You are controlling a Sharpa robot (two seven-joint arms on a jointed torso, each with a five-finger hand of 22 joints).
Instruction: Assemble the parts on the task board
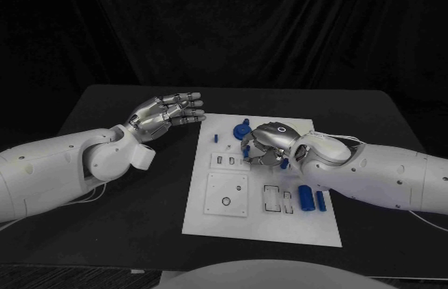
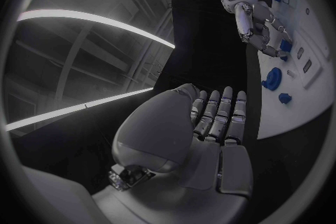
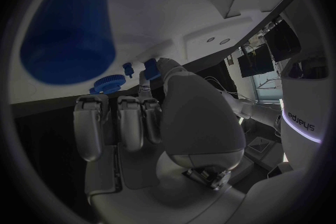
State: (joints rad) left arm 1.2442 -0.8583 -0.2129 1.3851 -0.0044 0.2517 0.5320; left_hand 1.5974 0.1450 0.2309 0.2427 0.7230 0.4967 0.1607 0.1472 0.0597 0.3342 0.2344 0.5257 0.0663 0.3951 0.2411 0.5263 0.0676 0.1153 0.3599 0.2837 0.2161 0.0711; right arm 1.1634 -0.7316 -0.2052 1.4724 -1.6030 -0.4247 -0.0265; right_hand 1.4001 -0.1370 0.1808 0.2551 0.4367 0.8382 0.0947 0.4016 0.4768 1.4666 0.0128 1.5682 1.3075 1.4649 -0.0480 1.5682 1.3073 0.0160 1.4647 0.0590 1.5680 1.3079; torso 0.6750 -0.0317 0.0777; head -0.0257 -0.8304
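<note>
Right hand (image 1: 268,141) low over the middle of the board (image 1: 234,227), fingers curled down around a small blue part (image 1: 283,163); from the right wrist view, thumb and a finger look pinched on a blue piece (image 3: 150,65) — judged held, though the contact itself is partly hidden. Just beyond, a blue gear (image 1: 243,132) lying on the board's far end, seen as a toothed disc (image 3: 106,83) from the right wrist. Also a small blue peg (image 1: 215,137) near the far left edge, and two blue bars (image 1: 314,200) lying side by side near the right edge, well apart from the hand.

Left hand (image 1: 168,115) raised off the board's far left corner, fingers straight and slightly apart, holding nothing; same flat, empty palm (image 2: 210,123) from its own wrist.

Probably hard plastic, all of them: light, stiff, smooth — likely to slip or twist in metal fingertips rather than deform. No fragility to worry about, but tight sockets on the board would punish a tilted part. Best taken across the narrow sides for the bars, by the rim for the gear, high on the shaft for the peg, leaving the mating end free. Firm pinch, slow lowering, squared to the recess.
</note>
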